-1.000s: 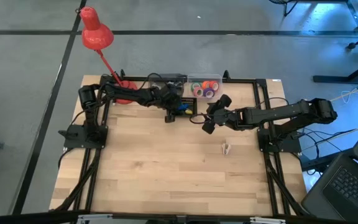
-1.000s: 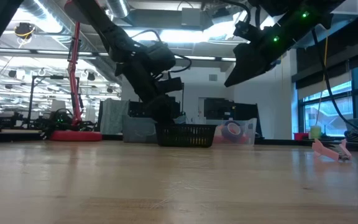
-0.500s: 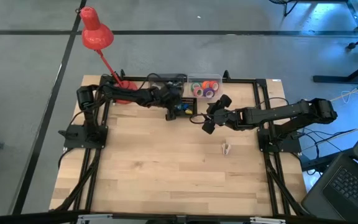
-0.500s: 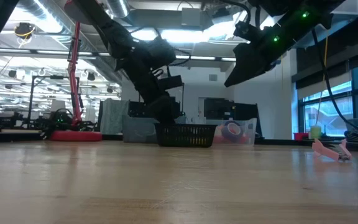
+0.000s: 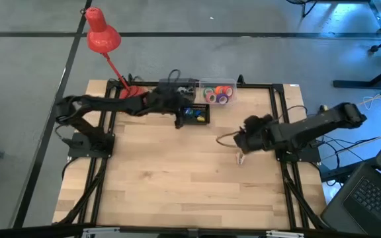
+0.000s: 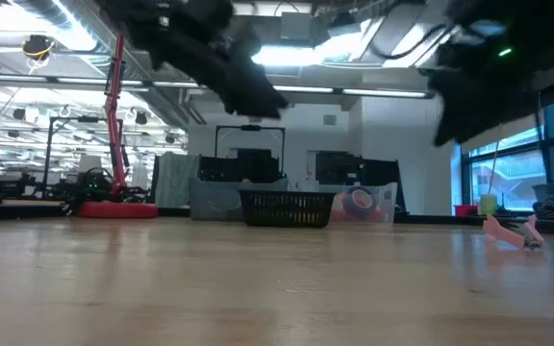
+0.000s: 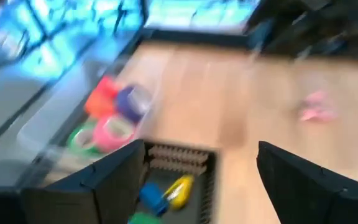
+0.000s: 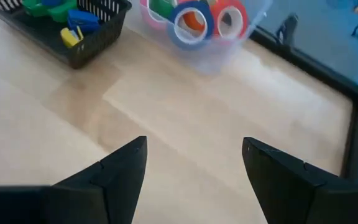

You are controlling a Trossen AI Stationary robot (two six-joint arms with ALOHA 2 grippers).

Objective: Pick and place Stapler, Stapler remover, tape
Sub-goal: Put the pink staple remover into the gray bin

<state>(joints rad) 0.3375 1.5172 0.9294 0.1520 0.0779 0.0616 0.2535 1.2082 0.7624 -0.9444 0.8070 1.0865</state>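
At the far edge of the pale wooden table (image 5: pixel 177 172), a black mesh basket (image 5: pixel 194 115) is sitting with small blue, yellow and green items inside, and a clear plastic tub (image 5: pixel 218 94) just beside it is holding the red-orange, green and purple tape rolls (image 8: pixel 194 17). The left claw (image 5: pixel 177 116) is hanging over the basket's near-left corner, fingers spread wide and holding nothing. The right claw (image 5: pixel 241 141) is hanging above the table's right half, fingers likewise parted and empty. A small pink claw-shaped staple remover (image 5: pixel 241 157) is lying on the table just beside the right claw. A red desk lamp (image 5: pixel 101 34) is standing at the far-left corner.
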